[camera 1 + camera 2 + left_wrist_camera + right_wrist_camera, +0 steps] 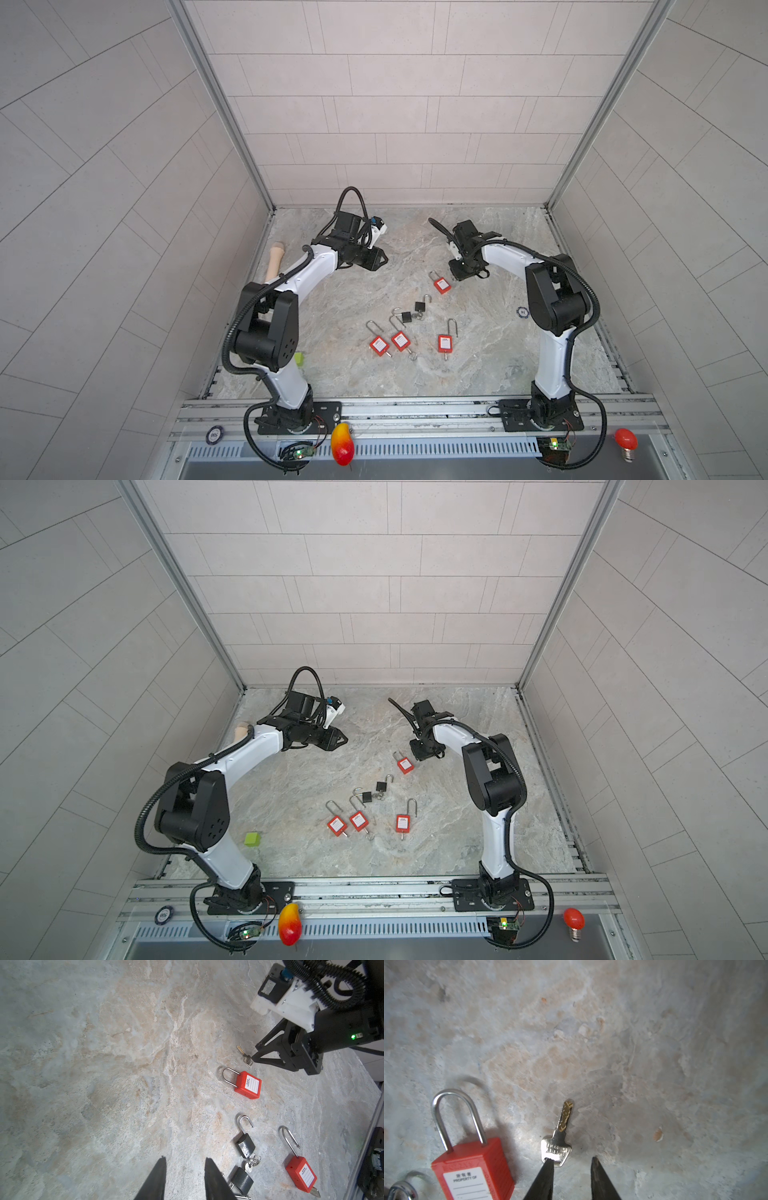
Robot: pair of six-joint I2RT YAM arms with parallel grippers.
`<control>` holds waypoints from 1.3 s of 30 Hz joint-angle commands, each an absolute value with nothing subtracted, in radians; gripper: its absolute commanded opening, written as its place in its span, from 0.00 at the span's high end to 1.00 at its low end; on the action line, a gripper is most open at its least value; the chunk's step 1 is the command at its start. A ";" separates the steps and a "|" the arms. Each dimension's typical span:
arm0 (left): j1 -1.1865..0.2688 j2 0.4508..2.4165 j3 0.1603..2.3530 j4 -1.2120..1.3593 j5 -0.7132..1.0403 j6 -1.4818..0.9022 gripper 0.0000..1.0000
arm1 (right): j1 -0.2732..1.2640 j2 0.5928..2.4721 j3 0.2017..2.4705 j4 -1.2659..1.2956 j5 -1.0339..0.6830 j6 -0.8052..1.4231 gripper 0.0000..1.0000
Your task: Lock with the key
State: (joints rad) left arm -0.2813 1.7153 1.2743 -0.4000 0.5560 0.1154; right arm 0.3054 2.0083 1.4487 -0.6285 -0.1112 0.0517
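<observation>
A small silver key [560, 1138] with a brass blade lies flat on the marble table [612, 1043]. My right gripper [572, 1159] is open just behind it. One fingertip [549, 1162] overlaps the edge of the key's head, and nothing sits between the fingers. Beside the key lies a red padlock [473, 1169] with its shackle down in the body; both top views show the red padlock [441, 284] next to the right gripper [457, 272]. My left gripper [185, 1159] is open and empty, and the left gripper [384, 259] hangs over the back left of the table.
Two black padlocks [419, 306] [406, 318] with open shackles and a key ring lie mid-table. Three red padlocks [379, 345] [400, 340] [444, 343] with raised shackles lie nearer the front. A green block [252, 839] and a wooden handle [275, 262] are at the left.
</observation>
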 commanded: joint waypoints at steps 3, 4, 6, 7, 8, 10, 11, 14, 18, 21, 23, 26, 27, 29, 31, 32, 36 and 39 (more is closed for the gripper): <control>-0.272 1.675 1.265 -0.438 0.555 0.153 0.63 | 0.358 1.961 1.462 -0.649 -0.052 0.004 0.65; -0.271 1.671 1.263 -0.439 0.554 0.154 0.63 | 0.371 1.947 1.459 -0.653 -0.042 0.004 0.63; -0.267 1.664 1.261 -0.439 0.554 0.156 0.63 | 0.394 1.923 1.453 -0.659 -0.024 0.010 0.59; -0.266 1.660 1.257 -0.437 0.555 0.156 0.63 | 0.404 1.910 1.446 -0.658 -0.016 0.019 0.58; -0.267 1.657 1.255 -0.435 0.555 0.156 0.63 | 0.416 1.900 1.438 -0.653 -0.014 0.025 0.56; -0.266 1.653 1.249 -0.430 0.558 0.156 0.63 | 0.443 1.887 1.425 -0.639 -0.009 0.048 0.52; -0.267 1.653 1.248 -0.430 0.560 0.156 0.63 | 0.453 1.888 1.424 -0.637 -0.011 0.055 0.51; -0.265 1.655 1.245 -0.427 0.567 0.152 0.63 | 0.488 1.916 1.432 -0.645 0.008 0.076 0.43; -0.266 1.646 1.236 -0.429 0.574 0.152 0.63 | 0.504 1.952 1.430 -0.624 0.010 0.137 0.32; -0.264 1.635 1.227 -0.436 0.566 0.164 0.63 | 0.512 1.965 1.425 -0.595 0.014 0.179 0.24; -0.262 1.629 1.225 -0.445 0.565 0.170 0.63 | 0.515 1.981 1.429 -0.589 0.018 0.195 0.24; -0.262 1.628 1.225 -0.456 0.562 0.176 0.63 | 0.517 2.012 1.445 -0.596 0.048 0.220 0.24; -0.262 1.627 1.225 -0.459 0.563 0.178 0.63 | 0.519 2.022 1.448 -0.595 0.059 0.233 0.24; -0.262 1.624 1.222 -0.461 0.561 0.178 0.63 | 0.519 2.035 1.450 -0.589 0.080 0.255 0.24; -0.263 1.620 1.221 -0.465 0.559 0.181 0.63 | 0.517 2.047 1.457 -0.584 0.104 0.274 0.24; -0.261 1.619 1.220 -0.468 0.557 0.182 0.63 | 0.518 2.054 1.462 -0.586 0.117 0.284 0.25; -0.261 1.613 1.219 -0.476 0.552 0.189 0.63 | 0.518 2.063 1.480 -0.578 0.170 0.322 0.25; -0.259 1.609 1.217 -0.480 0.552 0.190 0.63 | 0.518 2.073 1.499 -0.570 0.196 0.351 0.26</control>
